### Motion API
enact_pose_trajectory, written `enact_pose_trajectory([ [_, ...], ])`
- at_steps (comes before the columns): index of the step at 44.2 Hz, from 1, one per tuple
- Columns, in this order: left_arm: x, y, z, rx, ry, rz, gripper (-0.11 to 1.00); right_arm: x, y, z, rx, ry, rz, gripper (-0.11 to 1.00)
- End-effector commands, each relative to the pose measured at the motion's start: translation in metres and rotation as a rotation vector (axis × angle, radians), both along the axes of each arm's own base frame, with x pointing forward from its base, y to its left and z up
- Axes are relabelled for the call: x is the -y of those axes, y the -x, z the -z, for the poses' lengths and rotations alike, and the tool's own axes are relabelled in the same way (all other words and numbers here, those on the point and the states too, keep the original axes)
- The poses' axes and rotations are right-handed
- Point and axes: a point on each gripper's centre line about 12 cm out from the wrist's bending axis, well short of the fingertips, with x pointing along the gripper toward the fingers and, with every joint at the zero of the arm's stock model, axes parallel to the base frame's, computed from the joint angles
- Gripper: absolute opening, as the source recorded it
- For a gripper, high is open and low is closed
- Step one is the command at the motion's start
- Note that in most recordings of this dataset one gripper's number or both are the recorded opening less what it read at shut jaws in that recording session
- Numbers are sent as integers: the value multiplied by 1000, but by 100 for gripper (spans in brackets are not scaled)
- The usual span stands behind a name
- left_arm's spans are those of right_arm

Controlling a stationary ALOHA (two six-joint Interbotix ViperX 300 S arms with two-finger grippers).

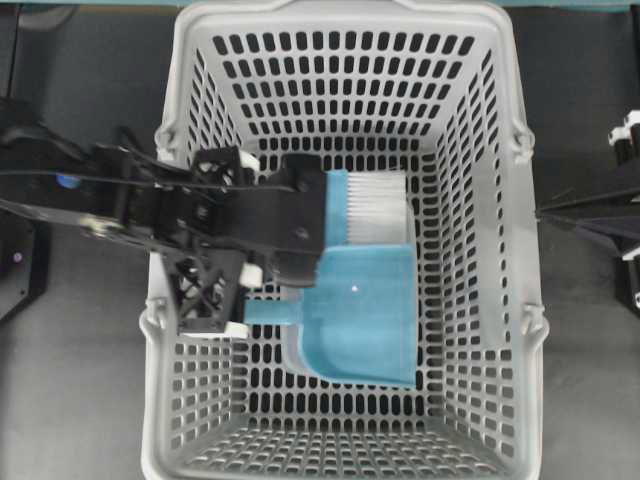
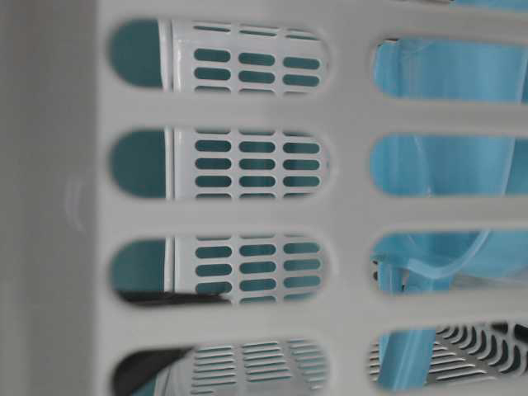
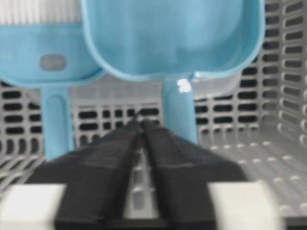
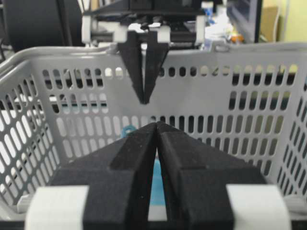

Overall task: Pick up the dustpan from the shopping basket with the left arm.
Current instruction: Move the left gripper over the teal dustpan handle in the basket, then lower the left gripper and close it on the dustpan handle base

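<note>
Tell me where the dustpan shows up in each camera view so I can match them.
Overhead: dustpan right of centre in the shopping basket, handle pointing left.
Table-level: light blue through the right-hand slots, probably it.
Left wrist: top, centre-right, handle pointing down.
Right wrist: only a light-blue sliver; cannot tell.
Shared landmark: the shopping basket's slotted grey wall.

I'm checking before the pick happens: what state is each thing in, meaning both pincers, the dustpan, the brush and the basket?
Left pincer: shut, holding nothing, pointing down into the basket.
Right pincer: shut, holding nothing, outside the basket.
Dustpan: lying in the basket, not gripped.
Brush: lying in the basket beside the dustpan.
Shopping basket: upright, open-topped.
</note>
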Motion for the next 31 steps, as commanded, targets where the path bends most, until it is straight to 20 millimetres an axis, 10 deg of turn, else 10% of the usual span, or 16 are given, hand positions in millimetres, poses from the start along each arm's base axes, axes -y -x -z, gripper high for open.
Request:
enact_pose_trajectory([
  [1, 6, -6, 0, 3, 1, 10, 24, -1, -1, -1, 1, -15, -2, 0],
  [13, 17, -19, 53, -130, -18, 29, 91, -1, 0, 3, -10, -22, -2, 0],
  [31, 21, -28, 93, -156, 2, -17, 88, -2, 0, 6, -18, -25, -8, 0],
])
